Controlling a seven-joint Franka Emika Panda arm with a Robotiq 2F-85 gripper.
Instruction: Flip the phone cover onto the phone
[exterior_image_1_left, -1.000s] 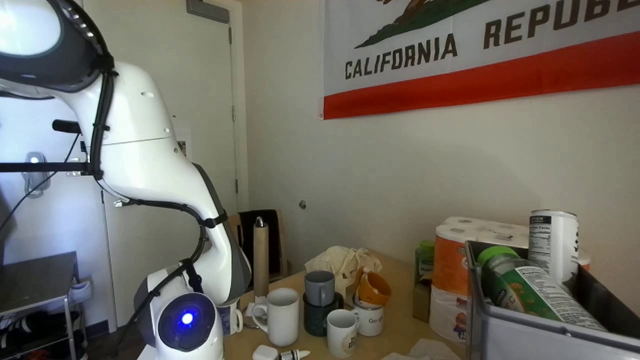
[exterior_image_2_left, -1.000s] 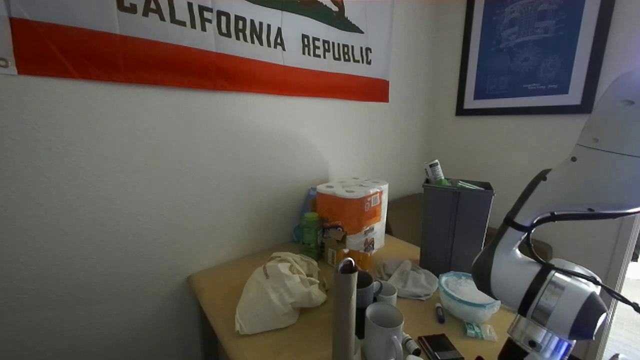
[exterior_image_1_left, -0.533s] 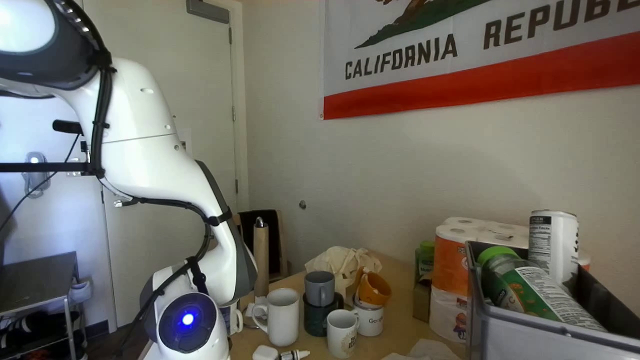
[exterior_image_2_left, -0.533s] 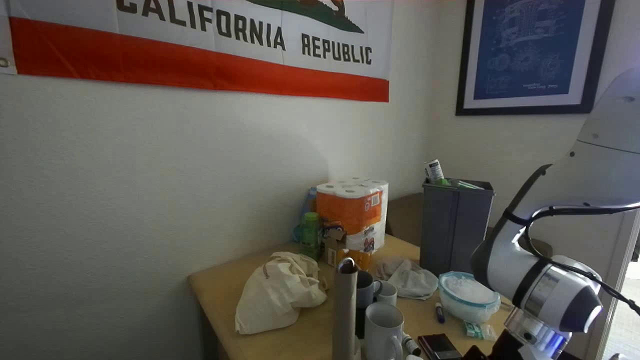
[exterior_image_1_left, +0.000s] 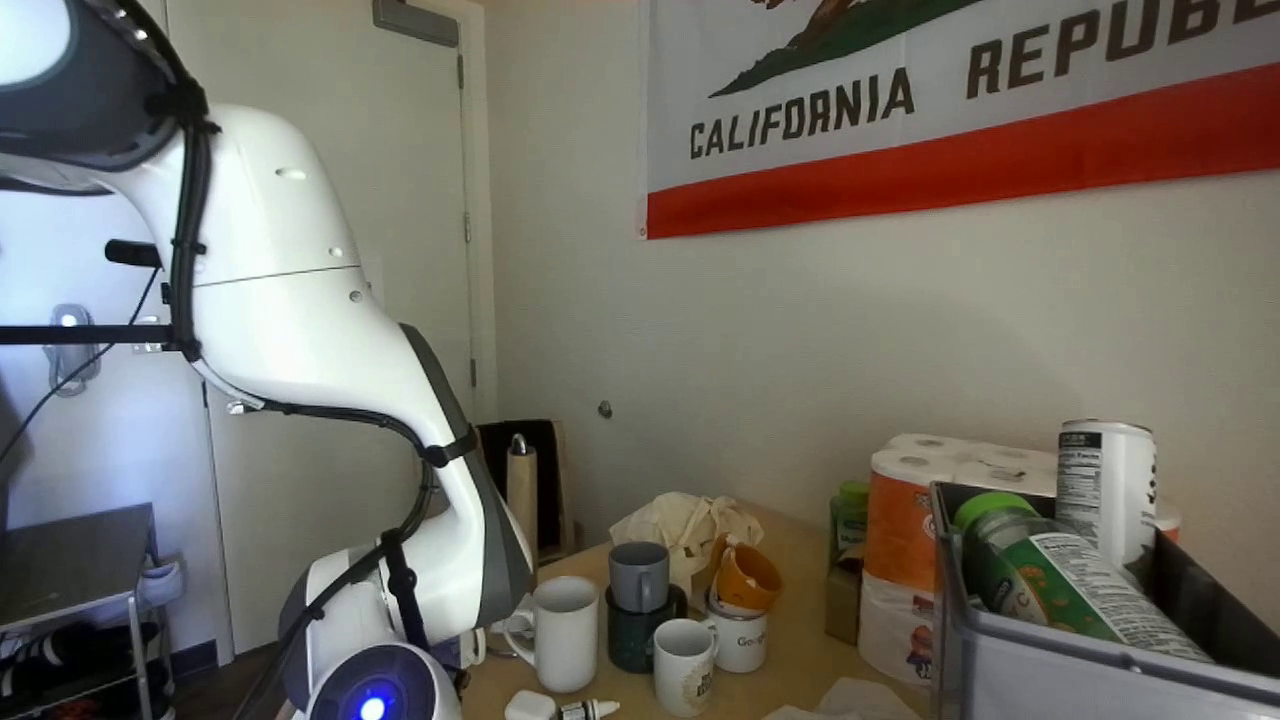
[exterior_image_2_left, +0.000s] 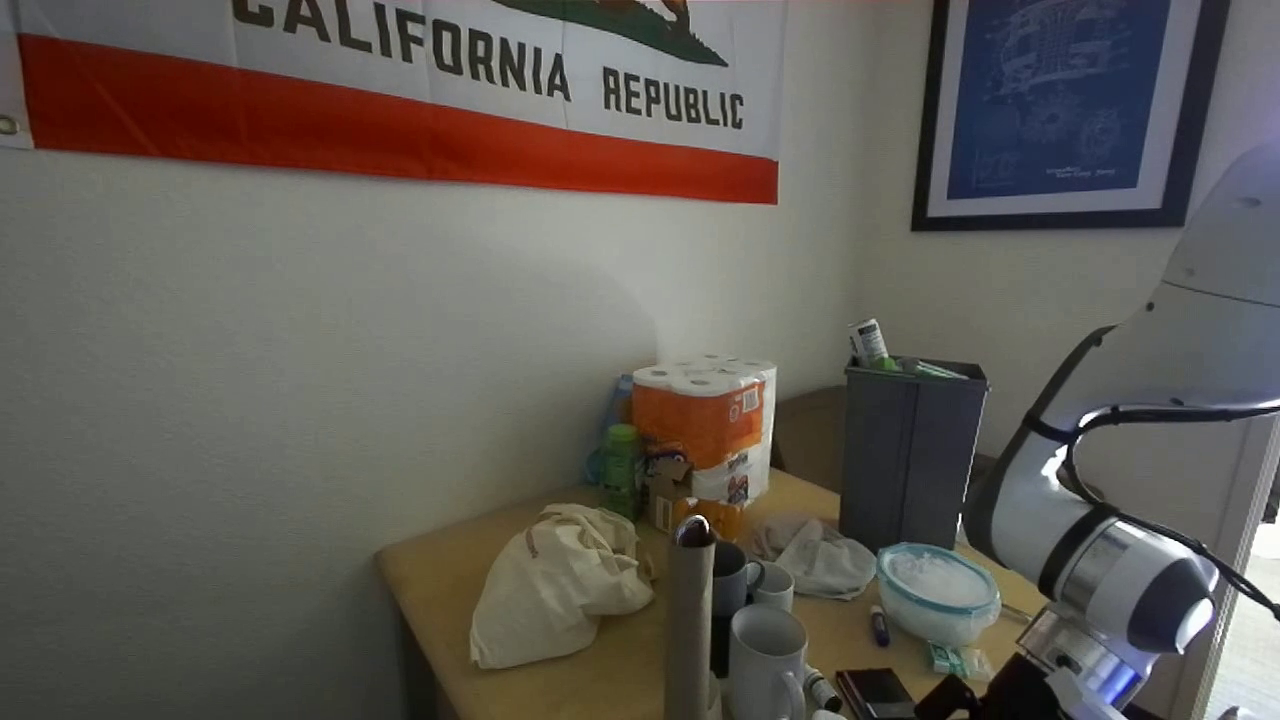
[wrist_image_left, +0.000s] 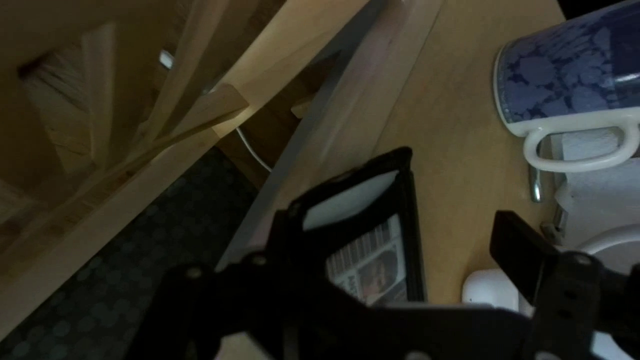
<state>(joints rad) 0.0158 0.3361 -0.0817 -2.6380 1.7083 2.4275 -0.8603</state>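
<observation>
In the wrist view my gripper (wrist_image_left: 400, 235) is open, with a wide gap between its two dark fingers. A black phone cover (wrist_image_left: 345, 227) with a picture card and a pale slip in its pockets reaches into this gap. It is beside the left finger, and I cannot tell whether they touch. Its lower part is hidden behind the gripper. In an exterior view the gripper (exterior_image_2_left: 985, 698) is partly in view at the bottom edge. A dark flat rectangular thing (exterior_image_2_left: 878, 692) lies near it; I cannot tell whether it is the phone or the cover.
A blue patterned mug (wrist_image_left: 560, 80) and a small white case (wrist_image_left: 490, 289) are right of the cover. The table edge (wrist_image_left: 320, 150) is close on the left. White mugs (exterior_image_1_left: 566, 632), a cardboard tube (exterior_image_2_left: 690, 630) and a lidded bowl (exterior_image_2_left: 938, 592) stand on the table.
In both exterior views the arm has shifted: lower and to the right in the view with the bin in front. More of the gripper has come into sight beside the dark rectangular thing, which has not moved.
</observation>
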